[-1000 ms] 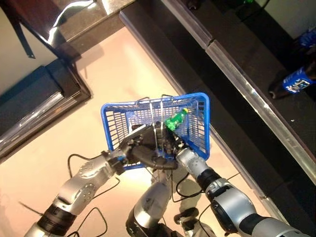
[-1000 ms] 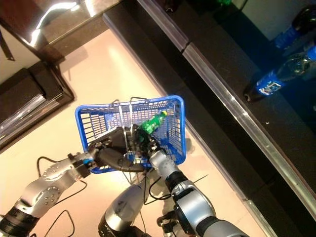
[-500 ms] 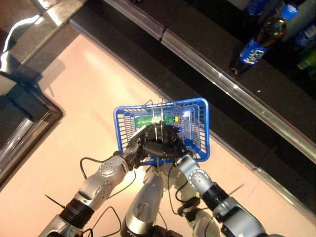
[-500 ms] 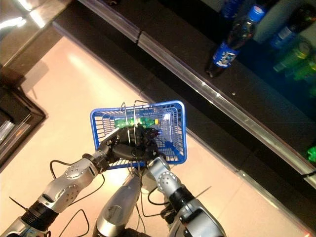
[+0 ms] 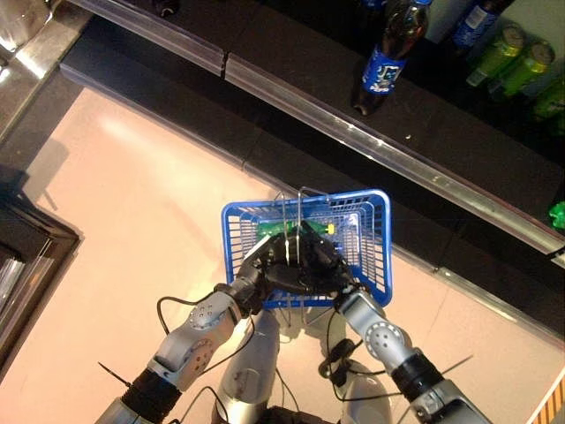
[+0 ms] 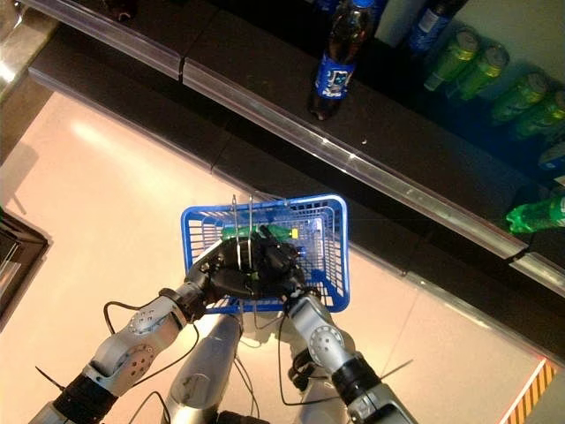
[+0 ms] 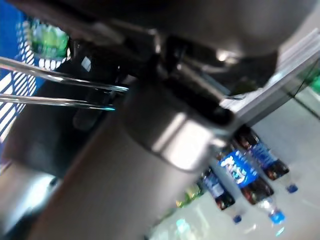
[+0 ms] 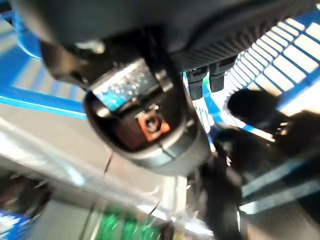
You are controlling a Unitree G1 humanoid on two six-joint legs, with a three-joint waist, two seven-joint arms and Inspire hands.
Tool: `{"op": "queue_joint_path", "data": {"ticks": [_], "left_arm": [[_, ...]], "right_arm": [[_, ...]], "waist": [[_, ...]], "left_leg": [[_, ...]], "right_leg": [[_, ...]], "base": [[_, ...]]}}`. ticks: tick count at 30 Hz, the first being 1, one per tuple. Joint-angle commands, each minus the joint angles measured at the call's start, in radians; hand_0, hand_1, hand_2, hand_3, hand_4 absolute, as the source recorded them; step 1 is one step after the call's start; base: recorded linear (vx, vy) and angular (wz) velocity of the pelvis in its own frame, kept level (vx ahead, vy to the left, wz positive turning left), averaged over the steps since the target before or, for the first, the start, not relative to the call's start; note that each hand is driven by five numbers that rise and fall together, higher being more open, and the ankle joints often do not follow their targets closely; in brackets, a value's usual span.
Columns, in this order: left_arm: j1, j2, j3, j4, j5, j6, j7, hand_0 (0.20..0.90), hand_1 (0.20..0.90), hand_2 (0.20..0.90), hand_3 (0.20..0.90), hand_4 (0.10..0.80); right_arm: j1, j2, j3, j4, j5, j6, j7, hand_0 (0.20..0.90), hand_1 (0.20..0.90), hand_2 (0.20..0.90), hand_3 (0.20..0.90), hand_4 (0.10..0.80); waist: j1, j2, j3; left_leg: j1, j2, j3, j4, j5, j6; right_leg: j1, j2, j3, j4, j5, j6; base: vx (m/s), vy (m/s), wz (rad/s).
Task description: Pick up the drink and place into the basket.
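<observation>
A blue wire basket [image 5: 381, 256] hangs in front of me above the pale floor, its two metal handles [image 5: 300, 210] standing up. The green drink bottle [image 5: 287, 229] lies flat inside along the far wall, also glimpsed as a green bottle [image 7: 47, 37] past the handle wires [image 7: 55, 82]. My left hand [image 5: 263, 265] is curled round the handles' lower part at the near rim. My right hand [image 5: 325, 258] sits inside the basket beside it, close to the bottle; its dark fingers merge with the left hand.
A dark shelf unit with a metal edge rail [image 5: 291, 93] runs across the far side. On it stand a cola bottle [image 5: 386, 53] and green cans [image 5: 499, 55]; a green bottle [image 6: 538, 212] stands at the right. A dark cabinet [image 5: 22, 256] stands at left.
The whole view has swung toward the shelf. The green bottle, tilted up at my right hand a second ago, now lies flat in the basket beyond both hands.
</observation>
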Motion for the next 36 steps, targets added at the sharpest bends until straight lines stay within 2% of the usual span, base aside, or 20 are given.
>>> {"op": "queue_joint_path", "data": {"ticks": [1,2,3,5,7,9,14,18,23,25,30,34,36], "left_arm": [[-0.166,-0.121,0.161,-0.341,-0.021,-0.413,-0.060,0.300,0.300,0.300,0.200,0.100],[-0.157,-0.124,0.164,-0.337,-0.023,-0.415,-0.053,0.300,0.300,0.300,0.200,0.100],[-0.101,-0.093,0.223,-0.330,-0.100,-0.427,-0.123,0.300,0.300,0.300,0.200,0.100],[0.047,-0.047,0.385,-0.289,-0.299,-0.434,-0.356,0.300,0.300,0.300,0.200,0.100],[0.164,-0.045,0.520,-0.276,-0.440,-0.369,-0.522,0.300,0.300,0.300,0.200,0.100],[0.247,-0.067,0.589,-0.279,-0.496,-0.311,-0.613,0.300,0.300,0.300,0.200,0.100],[0.284,-0.094,0.609,-0.274,-0.503,-0.247,-0.617,0.300,0.300,0.300,0.200,0.100],[0.293,-0.108,0.603,-0.243,-0.462,-0.235,-0.582,0.300,0.300,0.300,0.200,0.100],[0.331,-0.139,0.604,-0.151,-0.413,-0.241,-0.531,0.300,0.300,0.300,0.200,0.100],[0.357,-0.157,0.604,-0.070,-0.390,-0.259,-0.495,0.300,0.300,0.300,0.200,0.100],[0.381,-0.185,0.611,0.097,-0.375,-0.283,-0.442,0.300,0.300,0.300,0.200,0.100],[0.383,-0.217,0.643,0.314,-0.374,-0.315,-0.414,0.300,0.300,0.300,0.200,0.100],[0.367,-0.231,0.655,0.441,-0.372,-0.309,-0.356,0.300,0.300,0.300,0.200,0.100]], "right_arm": [[0.021,0.035,0.000,-0.166,-0.045,-0.008,0.117,0.900,0.900,0.900,0.900,0.800],[0.034,0.030,0.000,-0.177,-0.042,-0.005,0.117,0.900,0.900,0.900,0.900,0.800],[0.061,0.021,-0.028,-0.185,-0.040,0.014,0.132,0.900,0.900,0.900,0.900,0.800],[0.134,-0.007,-0.117,-0.183,-0.042,0.046,0.205,0.900,0.900,0.900,0.900,0.800],[0.189,0.010,-0.189,-0.176,-0.073,0.062,0.244,0.900,0.900,0.900,0.900,0.800],[0.230,0.033,-0.223,-0.185,-0.088,0.055,0.242,0.900,0.900,0.900,0.900,0.800],[0.255,0.067,-0.235,-0.197,-0.071,0.020,0.186,0.900,0.900,0.900,0.900,0.800],[0.298,0.087,-0.245,-0.198,-0.079,0.009,0.209,0.900,0.900,0.900,0.900,0.800],[0.369,0.076,-0.261,-0.176,-0.091,0.048,0.254,0.900,0.900,0.900,0.900,0.800],[0.404,0.063,-0.277,-0.144,-0.111,0.081,0.286,0.900,0.900,0.900,0.900,0.800],[0.440,0.056,-0.301,-0.047,-0.193,0.093,0.314,0.900,0.900,0.900,0.900,0.800],[0.461,0.033,-0.331,0.100,-0.369,0.082,0.307,0.900,0.900,0.900,0.900,0.800],[0.457,0.026,-0.344,0.208,-0.467,0.071,0.288,0.900,0.900,0.900,0.900,0.800]], "waist": [[-0.007,-0.001,-0.123],[-0.013,-0.004,-0.132],[-0.013,-0.003,-0.139],[-0.004,0.008,-0.152],[0.007,0.017,-0.165],[0.022,0.018,-0.178],[0.036,0.011,-0.217],[0.020,0.004,-0.265],[-0.010,0.004,-0.347],[-0.033,0.010,-0.388],[-0.068,0.023,-0.439],[-0.105,0.037,-0.480],[-0.125,0.040,-0.498]], "left_leg": [[0.075,0.016,0.034,-0.056,0.026,0.065],[0.079,0.018,0.035,-0.061,0.028,0.065],[0.090,0.020,0.040,-0.067,0.024,0.060],[0.101,0.020,0.041,-0.077,0.023,0.057],[0.110,0.016,0.036,-0.085,0.021,0.056],[0.121,0.013,0.022,-0.093,0.018,0.054],[0.165,0.017,-0.004,-0.135,0.026,0.048],[0.191,0.025,-0.006,-0.174,0.040,0.046],[0.241,0.041,0.013,-0.238,0.056,0.038],[0.272,0.051,0.031,-0.282,0.067,0.035],[0.320,0.069,0.069,-0.340,0.080,0.026],[0.339,0.084,0.101,-0.357,0.078,0.015],[0.343,0.092,0.118,-0.357,0.072,0.008]], "right_leg": [[-0.005,-0.016,0.029,0.009,0.129,-0.039],[-0.001,-0.012,0.031,-0.003,0.134,-0.038],[0.007,-0.008,0.037,-0.008,0.126,-0.040],[0.019,-0.009,0.036,-0.024,0.126,-0.040],[0.030,-0.011,0.032,-0.039,0.129,-0.038],[0.049,-0.007,0.029,-0.059,0.132,-0.036],[0.100,0.012,0.032,-0.111,0.147,-0.032],[0.121,0.022,0.042,-0.153,0.166,-0.025],[0.147,0.034,0.070,-0.214,0.191,-0.014],[0.163,0.041,0.090,-0.257,0.201,-0.010],[0.186,0.050,0.119,-0.317,0.221,-0.006],[0.197,0.060,0.139,-0.362,0.235,-0.006],[0.200,0.064,0.148,-0.378,0.242,-0.010]], "base": [[0.016,-0.038,-0.19],[0.017,-0.021,-0.22],[0.011,0.003,-0.17],[-0.005,0.017,-0.10],[-0.011,-0.004,-0.07],[-0.003,-0.061,0.02],[0.001,-0.075,0.11],[-0.023,-0.038,0.04],[-0.006,-0.008,0.01],[-0.044,-0.001,-0.06],[-0.047,-0.008,-0.14],[-0.051,-0.028,-0.22],[-0.046,-0.053,-0.27]]}}
